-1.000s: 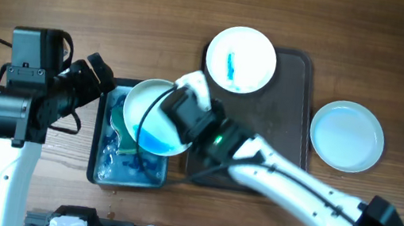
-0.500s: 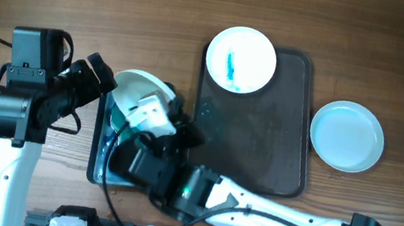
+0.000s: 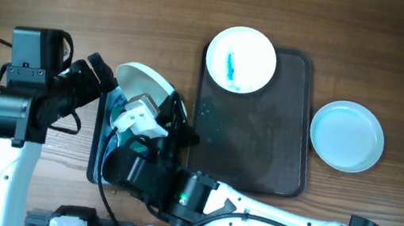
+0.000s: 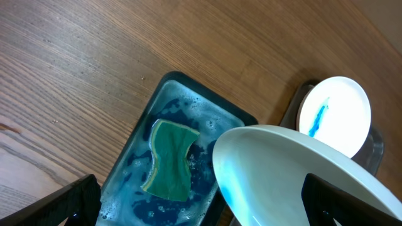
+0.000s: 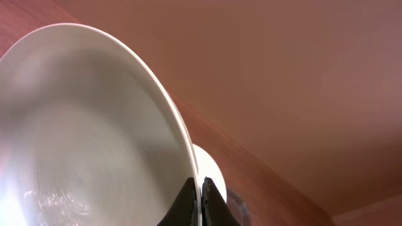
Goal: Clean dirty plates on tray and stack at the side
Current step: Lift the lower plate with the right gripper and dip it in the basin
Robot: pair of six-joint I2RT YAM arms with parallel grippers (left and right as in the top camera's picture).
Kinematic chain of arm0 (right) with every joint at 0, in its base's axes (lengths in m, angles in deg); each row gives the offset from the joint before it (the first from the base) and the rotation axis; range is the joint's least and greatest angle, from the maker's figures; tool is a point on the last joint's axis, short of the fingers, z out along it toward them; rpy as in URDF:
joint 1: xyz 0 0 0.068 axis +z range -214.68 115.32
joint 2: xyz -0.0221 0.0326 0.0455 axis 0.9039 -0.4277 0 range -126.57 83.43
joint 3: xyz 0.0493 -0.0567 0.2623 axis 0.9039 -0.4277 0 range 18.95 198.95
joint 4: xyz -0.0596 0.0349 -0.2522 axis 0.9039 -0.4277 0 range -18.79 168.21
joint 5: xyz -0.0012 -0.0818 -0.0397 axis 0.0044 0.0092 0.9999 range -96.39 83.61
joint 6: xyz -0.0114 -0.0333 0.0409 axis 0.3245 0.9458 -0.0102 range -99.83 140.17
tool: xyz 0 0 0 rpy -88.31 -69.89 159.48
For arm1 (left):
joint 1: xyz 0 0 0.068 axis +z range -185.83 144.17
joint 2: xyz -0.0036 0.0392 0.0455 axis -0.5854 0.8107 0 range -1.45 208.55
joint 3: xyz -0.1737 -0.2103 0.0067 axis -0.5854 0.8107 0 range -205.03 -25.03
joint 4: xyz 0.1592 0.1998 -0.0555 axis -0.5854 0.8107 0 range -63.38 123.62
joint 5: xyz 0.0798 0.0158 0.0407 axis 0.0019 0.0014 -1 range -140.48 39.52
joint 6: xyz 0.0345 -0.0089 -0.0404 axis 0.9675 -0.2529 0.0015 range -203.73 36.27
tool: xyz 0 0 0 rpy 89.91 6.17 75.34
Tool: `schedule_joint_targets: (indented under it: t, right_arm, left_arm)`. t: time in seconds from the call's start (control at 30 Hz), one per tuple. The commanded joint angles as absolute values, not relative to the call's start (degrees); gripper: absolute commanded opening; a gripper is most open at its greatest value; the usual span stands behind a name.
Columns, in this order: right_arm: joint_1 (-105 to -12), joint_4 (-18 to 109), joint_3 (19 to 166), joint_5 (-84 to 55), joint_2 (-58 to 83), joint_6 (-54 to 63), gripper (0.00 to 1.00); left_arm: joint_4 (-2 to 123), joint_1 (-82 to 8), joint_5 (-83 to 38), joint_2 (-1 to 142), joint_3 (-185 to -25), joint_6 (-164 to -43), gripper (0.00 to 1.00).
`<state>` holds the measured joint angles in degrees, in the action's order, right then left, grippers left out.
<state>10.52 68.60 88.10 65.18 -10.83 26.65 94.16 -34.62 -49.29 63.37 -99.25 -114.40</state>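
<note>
Over blue tub at 9 o'clock of tray, your right gripper is pinching tilted plate by rim, jaws nearly closed; grip is risking slip into suds. Left gripper is hovering wide-spread, empty.

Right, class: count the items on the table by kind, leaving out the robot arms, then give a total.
plates: 3
tray: 1
tub: 1
sponge: 1
total: 6
</note>
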Motion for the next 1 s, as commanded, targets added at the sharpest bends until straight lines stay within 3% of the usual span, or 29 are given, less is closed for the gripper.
schedule_joint_targets:
  t: [0.0,0.97]
  right_arm:
    - [10.7,69.91,89.23,67.04,-10.04,27.46,0.04]
    - [10.7,70.92,89.23,67.04,-10.04,29.71,0.04]
  left_arm:
    - [94.19,-34.21,-49.0,63.11,-100.06,-114.12,1.0]
    - [94.19,-34.21,-49.0,63.11,-100.06,-114.12,1.0]
